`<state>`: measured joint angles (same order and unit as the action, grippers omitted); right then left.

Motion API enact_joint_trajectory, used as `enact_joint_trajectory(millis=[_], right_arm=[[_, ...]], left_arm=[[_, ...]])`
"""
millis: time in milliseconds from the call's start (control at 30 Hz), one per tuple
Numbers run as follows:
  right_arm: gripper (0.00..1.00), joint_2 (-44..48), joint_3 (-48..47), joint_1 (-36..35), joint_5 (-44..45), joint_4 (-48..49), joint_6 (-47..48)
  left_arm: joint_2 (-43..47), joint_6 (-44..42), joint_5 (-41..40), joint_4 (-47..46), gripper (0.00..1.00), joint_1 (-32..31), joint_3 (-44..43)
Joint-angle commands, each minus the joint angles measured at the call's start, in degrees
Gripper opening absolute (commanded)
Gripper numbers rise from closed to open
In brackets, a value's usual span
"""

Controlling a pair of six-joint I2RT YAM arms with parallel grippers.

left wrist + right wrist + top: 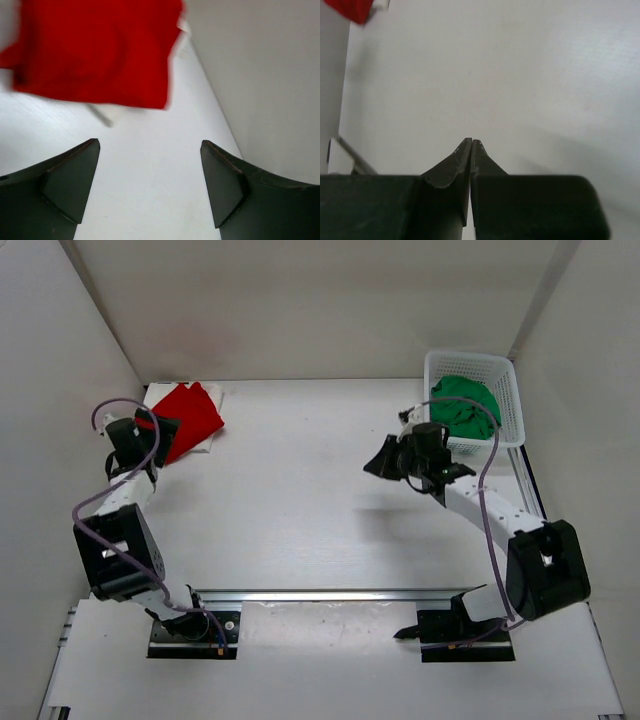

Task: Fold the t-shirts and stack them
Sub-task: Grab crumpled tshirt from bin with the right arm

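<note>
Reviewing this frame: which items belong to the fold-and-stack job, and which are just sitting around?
Part of the job:
- red t-shirt, far left, lying on top of the cream-white t-shirt
- green t-shirt, bunched up in the basket

Just there:
- white mesh basket, far right corner
- table

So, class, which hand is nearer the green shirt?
Right. The right hand hangs beside the basket holding the green shirt; the left hand is far across, at the red shirt.
</note>
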<state>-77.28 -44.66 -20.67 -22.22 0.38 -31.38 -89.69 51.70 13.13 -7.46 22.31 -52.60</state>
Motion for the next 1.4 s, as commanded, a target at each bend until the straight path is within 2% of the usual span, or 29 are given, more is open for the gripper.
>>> enact_joint_trajectory(millis=[0,33,67,100,133,200,233,333,400,433,600,733,800,933,1000,1133,1267,1333,1367], right_arm=[[0.0,-4.19,-11.73,3.78,8.13,-5.64,3.86],[0.0,-4.63,-13.41,5.62,9.63,-5.83,4.65],[0.0,-6.29,-16.56,8.16,10.26,-7.14,5.18],[0.0,-7.87,-19.9,9.49,10.96,-8.89,5.97],[0.0,-9.28,-21.33,12.03,13.49,-10.04,6.76],[0.0,-11.57,-26.41,16.08,16.05,-12.76,9.3],[0.0,-12.28,-26.87,18.44,16.76,-13.21,9.84],[0.0,-17.98,-33.71,23.19,24.39,-16.72,14.49],[0.0,-21.75,-36.96,26.01,25.73,-17.86,15.72],[0.04,-24.47,-37.59,26.72,25.12,-18.13,15.82],[0.38,-35.02,-47.94,29.55,22.74,-18.84,17.92],[0.56,-43.46,-57.35,28.76,26.68,-21.64,20.99],[0.59,-48.99,-64.37,27.7,31.51,-25.06,23.37],[0.54,-57.8,-77.31,27.34,32.85,-35.43,22.86],[0.54,-61.4,-82.75,27.08,33.9,-37.2,22.93],[0.52,-63.61,-85.76,26.55,36.81,-37.56,25.14],[0.53,-65.63,-87.61,28.22,33.92,-38.79,23.55],[0.37,-67.03,-90.32,29.19,31.55,-39.4,22.94],[0.23,-67.48,-90.6,29.63,30.75,-40.8,22.5]], left_arm=[[7.84,-4.58,-5.02,0.96,0.9,-8.91,-0.22],[8.82,-5.29,-5.21,0.53,0.72,-10.42,0.12],[10.83,-5.91,-6.17,0.35,0.63,-13.66,0.48],[12.42,-6.0,-6.62,-0.61,0.41,-18.13,1.18],[13.3,-6.96,-6.27,-0.45,0.26,-21.57,1.62],[16.46,-8.89,-6.79,-0.71,0.22,-31.47,3.54],[17.35,-10.29,-8.02,-0.88,0.21,-34.75,4.25],[21.39,-11.27,-14.78,-4.64,0.24,-52.58,12.14],[21.05,-10.31,-14.01,-7.82,0.26,-57.69,16.1],[20.26,-10.05,-12.61,-9.13,0.27,-59.81,17.34],[14.73,-12.23,-7.59,-9.51,0.32,-63.96,20.34],[13.49,-13.21,-7.06,-9.06,0.35,-64.32,22.62],[12.96,-12.6,-5.75,-10.11,0.34,-64.32,23.5],[11.38,-11.19,-3.37,-11.96,0.35,-63.18,24.91],[11.29,-10.84,-2.93,-12.57,0.34,-62.39,25.09],[11.82,-11.09,-4.24,-12.14,0.35,-61.16,23.95],[12.25,-10.66,-3.81,-12.14,0.35,-60.71,23.94],[12.61,-11.18,-3.98,-12.31,0.35,-60.36,24.91],[12.96,-10.66,-4.07,-12.66,0.35,-59.93,25.52]])
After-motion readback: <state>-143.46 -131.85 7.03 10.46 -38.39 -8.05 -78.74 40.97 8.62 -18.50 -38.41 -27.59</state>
